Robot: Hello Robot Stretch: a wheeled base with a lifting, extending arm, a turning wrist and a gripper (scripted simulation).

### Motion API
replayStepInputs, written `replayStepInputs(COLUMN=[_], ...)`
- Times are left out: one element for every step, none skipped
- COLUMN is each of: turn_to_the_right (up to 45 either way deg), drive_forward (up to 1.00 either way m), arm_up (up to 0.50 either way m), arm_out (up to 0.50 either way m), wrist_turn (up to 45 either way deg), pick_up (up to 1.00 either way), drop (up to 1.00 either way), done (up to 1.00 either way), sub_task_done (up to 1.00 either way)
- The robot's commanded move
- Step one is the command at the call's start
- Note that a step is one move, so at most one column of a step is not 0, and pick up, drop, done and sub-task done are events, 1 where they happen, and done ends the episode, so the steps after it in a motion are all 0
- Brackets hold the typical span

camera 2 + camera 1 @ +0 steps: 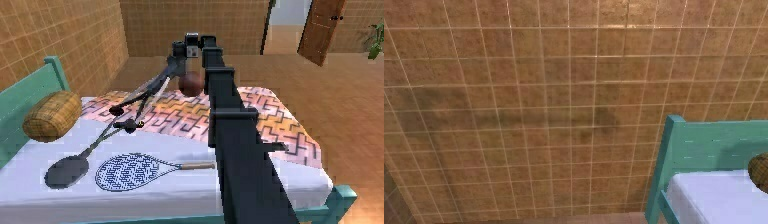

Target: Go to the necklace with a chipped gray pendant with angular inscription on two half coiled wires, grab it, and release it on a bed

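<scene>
Where fingers (148,88) end above bed (170,197), small dark item (127,123) lies; hold unclear.

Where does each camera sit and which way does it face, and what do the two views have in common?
Forward view: on the robot, facing ahead and somewhat down at a tiled wall, with a teal bed frame at lower right.
Arm side view: on the robot's body, facing sideways over the bed and two rackets; the arm and gripper show.
Shared: the bed frame and a woven brown thing.
</scene>
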Motion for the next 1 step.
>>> replayStepInputs(turn_to_the_right=[0.0], drive_forward=[0.00], arm_up=[0.00], arm_out=[0.00], wrist_turn=[45.0], pick_up=[0.00], drop=[0.00], done=[0.00], sub_task_done=[0.00])
